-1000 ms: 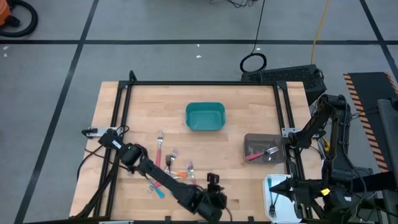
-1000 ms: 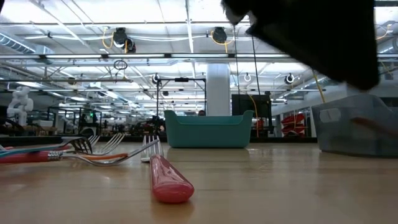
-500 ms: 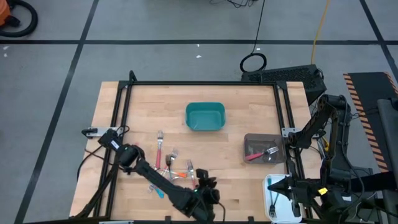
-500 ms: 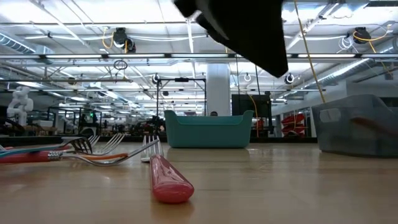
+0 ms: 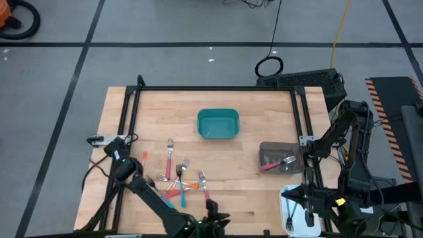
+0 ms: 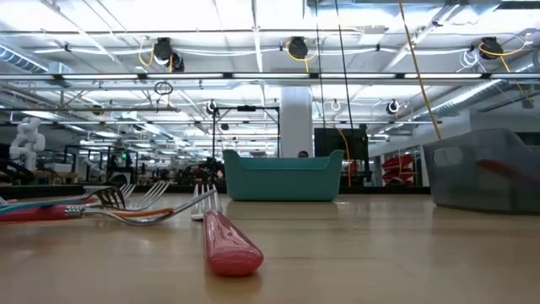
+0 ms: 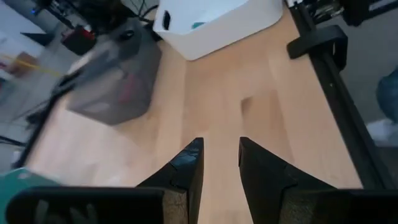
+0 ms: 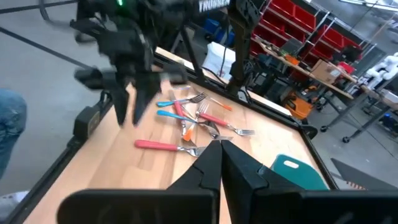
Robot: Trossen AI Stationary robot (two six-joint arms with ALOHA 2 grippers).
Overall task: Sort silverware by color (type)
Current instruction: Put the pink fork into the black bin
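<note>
Nearest the front edge, at about 6 o'clock on the table (image 5: 264, 112), sits the left hand (image 7: 216, 163), its two dark fingers a narrow gap apart with nothing between them. From its wrist view it looks across bare wood toward a grey bin (image 7: 112, 81) and a white bin (image 7: 205, 22) (both blurred).

Over the table at 4 o'clock waits the right hand (image 8: 219, 163), fingers pressed together and empty, above that white bin (image 5: 291, 198).

Moving up, the forks (image 5: 180, 182) lie in a loose crossed pile around 7 o'clock of the table's centre, red, orange and light blue handles tangled, tines overlapping. One red-handled fork (image 5: 170, 157) lies a little apart on the far side of the pile, and a short orange piece (image 5: 143, 158) sits at its 9 o'clock.

In the low view, a red handle (image 6: 228, 245) points straight at the camera, with more tines fanned out behind it at 10 o'clock.

At 3 o'clock, near the table's right rail, the grey bin (image 5: 281, 158) holds a red-handled fork (image 5: 271, 165) (and at least one more piece, hard to make out).

Farthest back, near 12 o'clock, stands the teal bin (image 5: 218, 123).
</note>
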